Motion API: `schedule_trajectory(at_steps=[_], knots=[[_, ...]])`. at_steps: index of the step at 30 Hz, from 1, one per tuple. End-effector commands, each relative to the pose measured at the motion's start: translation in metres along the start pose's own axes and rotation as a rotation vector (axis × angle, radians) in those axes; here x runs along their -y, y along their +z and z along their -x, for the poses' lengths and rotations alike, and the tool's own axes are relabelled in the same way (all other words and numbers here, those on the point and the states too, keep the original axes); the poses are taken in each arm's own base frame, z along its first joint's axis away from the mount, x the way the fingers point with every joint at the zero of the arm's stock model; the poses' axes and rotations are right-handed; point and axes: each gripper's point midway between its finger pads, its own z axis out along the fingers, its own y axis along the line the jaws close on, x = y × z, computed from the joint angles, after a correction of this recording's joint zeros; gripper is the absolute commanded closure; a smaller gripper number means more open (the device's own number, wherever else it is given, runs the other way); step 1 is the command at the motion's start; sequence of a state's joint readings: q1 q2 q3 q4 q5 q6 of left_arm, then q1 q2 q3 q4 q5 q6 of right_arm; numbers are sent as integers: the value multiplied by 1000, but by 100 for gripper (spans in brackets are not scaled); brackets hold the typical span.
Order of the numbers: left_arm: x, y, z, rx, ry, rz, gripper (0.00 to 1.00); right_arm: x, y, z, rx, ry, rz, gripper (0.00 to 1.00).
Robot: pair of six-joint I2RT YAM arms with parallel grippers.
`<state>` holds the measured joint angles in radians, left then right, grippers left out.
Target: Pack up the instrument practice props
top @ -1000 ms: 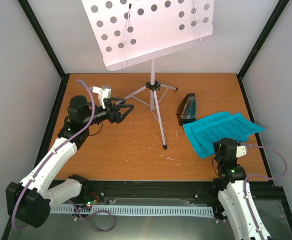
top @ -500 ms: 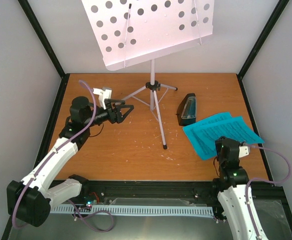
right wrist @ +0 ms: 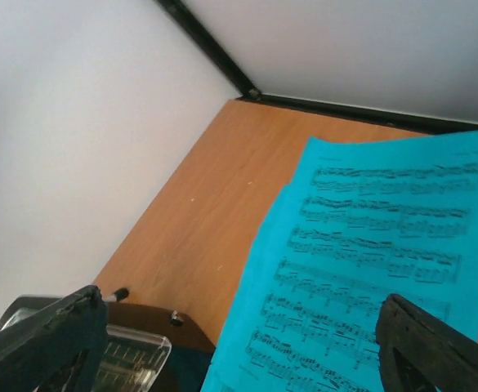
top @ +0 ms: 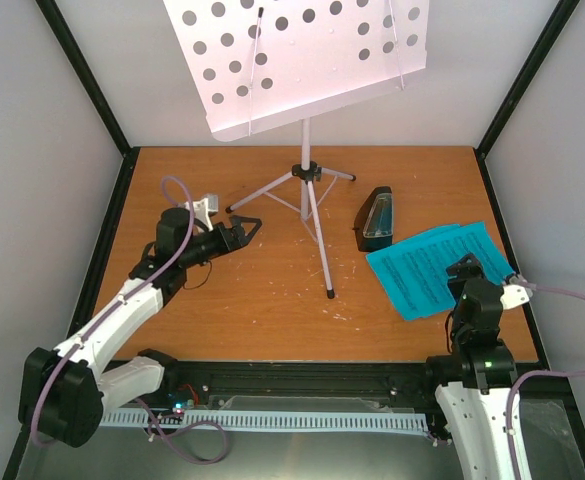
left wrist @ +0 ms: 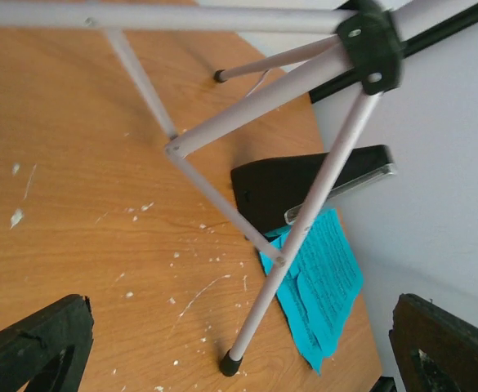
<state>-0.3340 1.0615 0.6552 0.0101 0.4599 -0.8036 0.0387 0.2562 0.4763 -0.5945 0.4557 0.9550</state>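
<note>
The music stand [top: 305, 171] is standing on the desk [top: 272, 300], in the middle and toward the back. The metronome [top: 376, 218] is sitting on the desk to the right of the stand, near its legs but apart from them. The sheet-music pages [top: 427, 265] are lying flat on the desk, in front of the metronome and to its right, with one corner just beside it. The left tool [top: 249, 231] is hanging over the desk, left of the stand's legs. The right tool [top: 464, 267] is hanging over the near part of the pages.

Overhead view from the near edge; both wrist views low, close, sharing cyan pages [right wrist: 361, 245]
</note>
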Motion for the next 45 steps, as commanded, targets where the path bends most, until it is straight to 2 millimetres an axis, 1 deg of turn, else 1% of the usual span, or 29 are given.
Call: schedule_trajectory(at_steps=[1,3,4,6,7,9,10,11,13,15,18,21,24,28,32,36,41,43,45], knots=[[-10,4,-5,19,-88,4,1,-41,1,2,-25,-172,162,11],[-4,7,-7,21,-77,-60,1,-63,3,-11,-97,-222,255,10],[1,9,-8,20,-75,-103,3,-72,5,-18,-134,-243,291,10],[4,19,-12,-10,-86,-140,7,-87,9,-31,-208,-269,348,10],[10,26,-14,-25,-72,-152,8,-96,11,-37,-244,-282,377,10],[27,45,-20,-49,-21,-162,11,-109,15,-48,-301,-311,427,10],[43,54,-28,-70,15,-184,12,-115,17,-52,-325,-322,444,10],[54,64,-31,-80,41,-196,13,-118,18,-55,-344,-330,454,9],[68,81,-32,-84,66,-211,15,-125,20,-59,-372,-340,475,9],[71,100,-35,-94,74,-215,18,-129,20,-61,-380,-348,492,9],[76,123,-33,-95,97,-220,26,-127,19,-61,-373,-359,496,8],[72,144,-30,-91,112,-192,31,-122,16,-58,-358,-368,483,7],[65,158,-25,-68,126,-153,35,-119,14,-57,-340,-365,488,7],[67,172,-24,-73,144,-161,42,-115,17,-60,-336,-367,479,6],[64,180,-27,-85,154,-146,54,-117,21,-64,-358,-374,479,7],[56,178,-27,-78,176,-109,67,-116,24,-68,-369,-377,478,7],[50,173,-27,-81,216,-63,87,-116,25,-71,-382,-371,483,7],[48,168,-28,-87,240,-53,94,-116,24,-73,-391,-369,485,7],[43,158,-29,-91,261,-33,99,-117,23,-72,-392,-370,490,7]])
